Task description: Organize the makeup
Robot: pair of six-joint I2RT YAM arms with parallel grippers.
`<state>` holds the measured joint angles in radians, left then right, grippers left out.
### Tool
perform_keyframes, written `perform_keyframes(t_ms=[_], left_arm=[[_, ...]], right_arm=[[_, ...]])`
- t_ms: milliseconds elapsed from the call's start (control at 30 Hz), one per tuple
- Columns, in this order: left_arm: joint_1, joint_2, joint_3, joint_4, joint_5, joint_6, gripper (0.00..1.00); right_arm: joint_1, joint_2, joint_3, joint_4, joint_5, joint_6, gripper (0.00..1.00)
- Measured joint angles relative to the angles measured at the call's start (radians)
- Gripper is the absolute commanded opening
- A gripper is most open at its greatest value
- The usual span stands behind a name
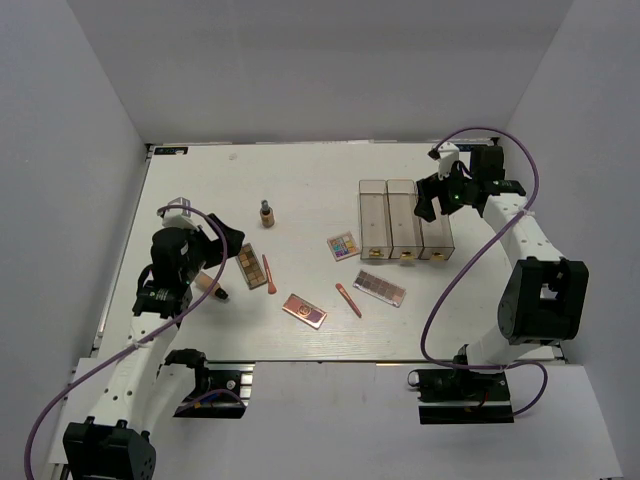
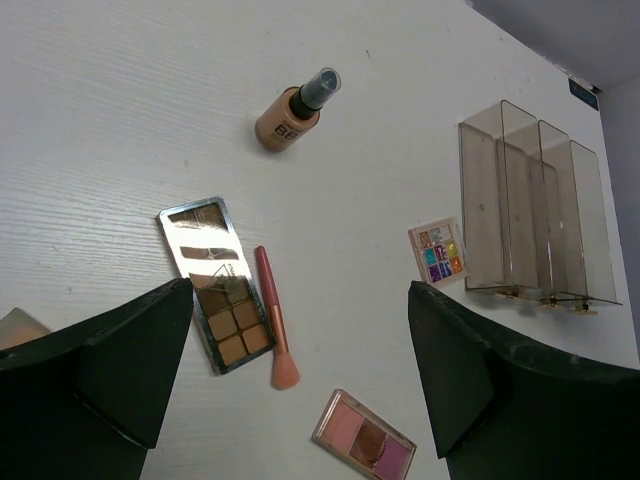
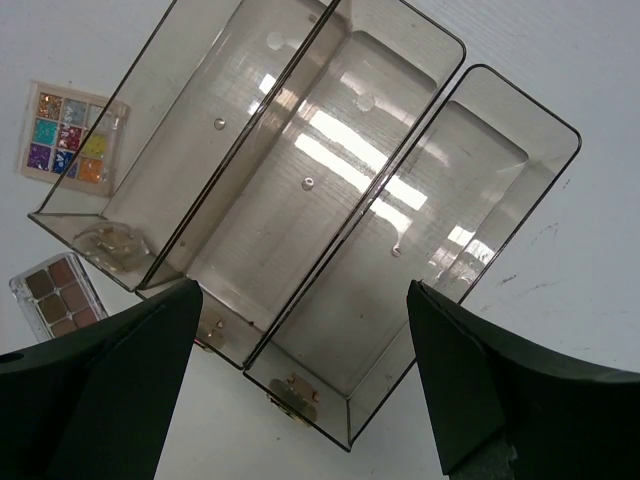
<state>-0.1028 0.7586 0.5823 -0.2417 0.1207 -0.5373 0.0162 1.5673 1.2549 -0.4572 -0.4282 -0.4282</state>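
Observation:
The makeup lies scattered on the white table: a brown capped bottle [image 1: 265, 213] [image 2: 295, 110], a brown palette [image 1: 252, 266] [image 2: 218, 290] with a coral brush [image 1: 269, 273] [image 2: 273, 320] beside it, a rose-gold palette [image 1: 304, 310] [image 2: 365, 438], a multicoloured palette [image 1: 343, 246] [image 3: 72, 135], a coral stick [image 1: 348, 299] and a long pink-brown palette [image 1: 380, 288] [image 3: 62, 295]. My left gripper [image 1: 224, 248] [image 2: 300, 300] hovers open above the brown palette and brush, holding nothing. Over the clear three-compartment box [image 1: 404, 219] [image 3: 330, 200] my right gripper [image 1: 442, 200] [image 3: 305, 300] is open and holds nothing.
The box's compartments hold nothing; its gold knobs face the near edge. A dark and tan tube [image 1: 210, 285] lies under the left arm. Grey walls close in the table at the back and on both sides.

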Motion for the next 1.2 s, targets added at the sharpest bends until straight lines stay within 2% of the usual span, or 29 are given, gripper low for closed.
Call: perform_keyframes(t_ms=[400, 533, 633, 667, 733, 767, 867, 933, 1000, 1067, 1100, 1133, 1200], left_arm=[[0.000, 0.029, 0.000, 0.010, 0.004, 0.000, 0.98], [0.000, 0.037, 0.000, 0.010, 0.004, -0.003, 0.94], [0.000, 0.045, 0.000, 0.007, 0.003, -0.008, 0.82], [0.000, 0.051, 0.000, 0.006, 0.002, -0.010, 0.70], [0.000, 0.067, 0.000, 0.002, -0.002, -0.015, 0.56], [0.000, 0.078, 0.000, -0.002, -0.003, -0.014, 0.44], [0.000, 0.109, 0.000, -0.008, -0.005, -0.013, 0.34], [0.000, 0.132, 0.000, -0.008, -0.003, -0.011, 0.36], [0.000, 0.159, 0.002, -0.005, 0.001, -0.003, 0.58], [0.000, 0.192, 0.006, -0.004, 0.010, -0.002, 0.79], [0.000, 0.211, 0.009, -0.002, 0.014, 0.002, 0.82], [0.000, 0.230, 0.014, -0.002, 0.019, 0.005, 0.83], [-0.002, 0.272, 0.029, 0.001, 0.023, 0.007, 0.84]], right_arm=[[0.000, 0.003, 0.026, -0.061, -0.077, -0.133, 0.89], [0.007, 0.003, 0.029, -0.085, -0.112, -0.183, 0.89], [0.019, 0.003, 0.048, -0.107, -0.124, -0.214, 0.89], [0.023, 0.003, 0.053, -0.113, -0.126, -0.226, 0.89], [0.032, 0.002, 0.056, -0.122, -0.133, -0.246, 0.89], [0.037, 0.002, 0.056, -0.129, -0.140, -0.263, 0.89], [0.051, 0.000, 0.055, -0.148, -0.175, -0.298, 0.89], [0.064, -0.002, 0.054, -0.154, -0.211, -0.314, 0.89], [0.079, -0.002, 0.054, -0.156, -0.238, -0.320, 0.85], [0.103, -0.001, 0.055, -0.159, -0.261, -0.317, 0.75], [0.116, 0.000, 0.056, -0.159, -0.271, -0.311, 0.69], [0.129, 0.003, 0.058, -0.158, -0.280, -0.306, 0.52], [0.157, 0.013, 0.062, -0.147, -0.289, -0.282, 0.37]])
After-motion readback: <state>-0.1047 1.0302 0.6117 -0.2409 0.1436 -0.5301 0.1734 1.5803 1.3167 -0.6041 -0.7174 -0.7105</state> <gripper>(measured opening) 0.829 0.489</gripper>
